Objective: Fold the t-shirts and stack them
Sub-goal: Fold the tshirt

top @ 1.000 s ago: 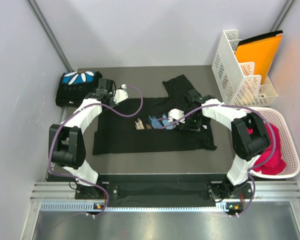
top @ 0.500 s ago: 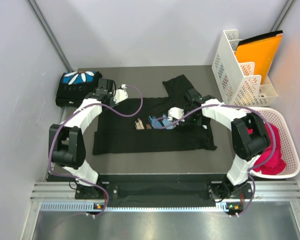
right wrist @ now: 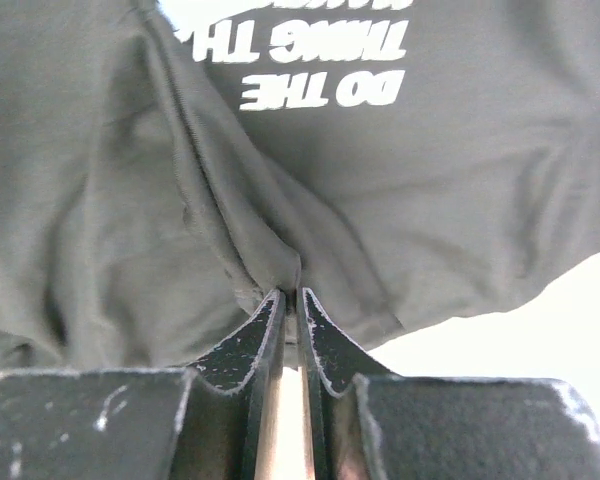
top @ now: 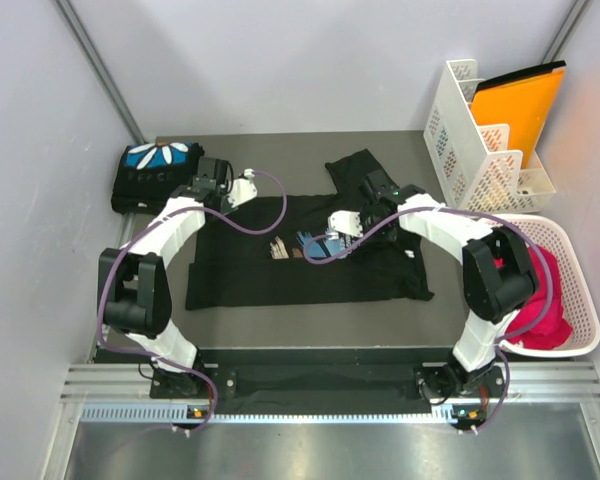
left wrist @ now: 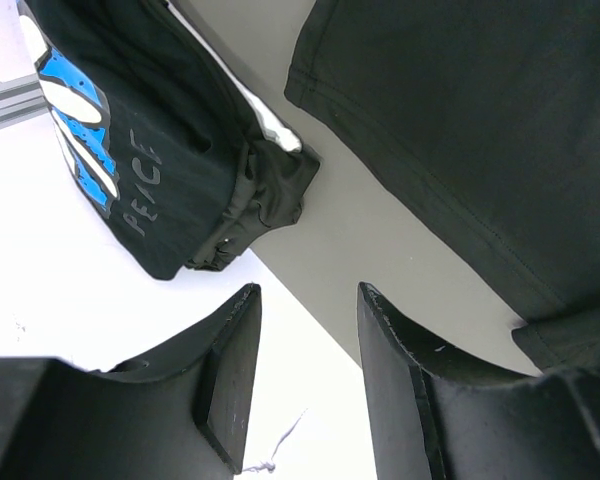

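Top external view. The counter (top: pixel 280 150) carries both garments. The spread t-shirt (top: pixel 280 275) lies flat across the middle, print up, with one sleeve thrown toward the far edge, so its edges can be reached for folding. The folded t-shirt (top: pixel 152 172), blue-and-white print uppermost, sits at the far left corner, clear of the working area and apparently the base of the stack. The right tool (right wrist: pixel 289 295) is closed on a raised ridge of the spread t-shirt's cloth near the white lettering; the pinch suggests a lift to carry that side over. The left tool (left wrist: pixel 305 295) stands half open and holds nothing. It is poised over bare counter between the two garments, probably to take the opposite edge.
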Tool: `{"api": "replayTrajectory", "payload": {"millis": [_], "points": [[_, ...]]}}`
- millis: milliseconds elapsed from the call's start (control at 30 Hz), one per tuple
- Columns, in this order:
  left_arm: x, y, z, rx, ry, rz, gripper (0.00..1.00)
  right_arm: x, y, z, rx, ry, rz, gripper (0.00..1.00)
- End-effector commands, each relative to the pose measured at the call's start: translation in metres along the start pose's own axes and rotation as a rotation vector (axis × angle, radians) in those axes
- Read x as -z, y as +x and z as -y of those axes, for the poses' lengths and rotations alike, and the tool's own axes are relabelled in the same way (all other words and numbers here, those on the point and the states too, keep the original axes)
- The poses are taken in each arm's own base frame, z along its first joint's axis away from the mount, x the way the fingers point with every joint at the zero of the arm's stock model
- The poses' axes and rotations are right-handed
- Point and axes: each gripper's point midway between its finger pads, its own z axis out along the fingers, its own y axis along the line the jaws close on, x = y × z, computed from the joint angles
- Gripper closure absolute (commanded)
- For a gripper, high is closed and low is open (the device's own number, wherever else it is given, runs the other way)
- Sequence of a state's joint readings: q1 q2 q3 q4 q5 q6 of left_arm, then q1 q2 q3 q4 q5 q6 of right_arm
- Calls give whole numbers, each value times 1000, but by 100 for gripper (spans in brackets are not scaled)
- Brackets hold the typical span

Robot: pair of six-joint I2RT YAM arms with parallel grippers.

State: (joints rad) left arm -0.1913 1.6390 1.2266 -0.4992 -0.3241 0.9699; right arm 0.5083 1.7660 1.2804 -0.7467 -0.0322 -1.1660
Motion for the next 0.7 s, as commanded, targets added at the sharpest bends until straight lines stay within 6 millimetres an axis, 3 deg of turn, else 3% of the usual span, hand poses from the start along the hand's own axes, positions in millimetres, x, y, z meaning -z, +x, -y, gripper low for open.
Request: {"api": "replayTrajectory", "payload": {"millis": [0,367,667], "points": [[3,-5,-8,25,-41,14,52,15,-18,28,61,77,22,91],[-1,-7,-8,21,-36,13,52,8,-35,39,108,95,35,92],[-6,-12,-7,19,-27,16,52,3,-54,59,131,164,41,96]]}}
